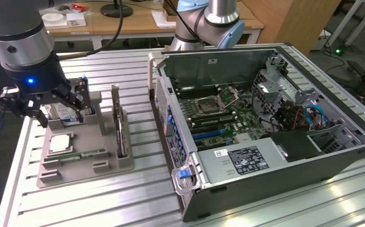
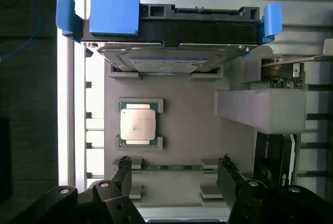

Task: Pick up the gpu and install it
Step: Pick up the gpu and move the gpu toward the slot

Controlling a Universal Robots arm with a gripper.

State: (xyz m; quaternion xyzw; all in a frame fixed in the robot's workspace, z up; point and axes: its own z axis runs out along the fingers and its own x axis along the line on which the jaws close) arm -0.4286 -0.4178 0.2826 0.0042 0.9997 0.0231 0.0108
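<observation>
The gpu [image 1: 120, 125] is a thin dark card standing on edge in a slot of the grey holder tray [image 1: 106, 163], on the side nearest the computer case. In the wrist view the gpu [image 2: 271, 153] is partly covered by a grey support block [image 2: 260, 110]. My gripper [image 1: 57, 109] hangs open above the tray's other side, over the CPU and RAM stick, with nothing between its fingers. Seen from the wrist, the gripper [image 2: 174, 169] has its fingertips [image 2: 124, 165] apart, one on each side of the green RAM stick [image 2: 166, 168], well off to the side of the gpu.
The tray also carries a hard drive in a blue caddy [image 2: 166, 31], a CPU [image 2: 138, 122] and the RAM stick [image 1: 75, 156]. An open computer case [image 1: 264, 118] lies on the exterior view's right, its motherboard [image 1: 223, 116] exposed. The slatted metal table [image 1: 138, 198] holds everything.
</observation>
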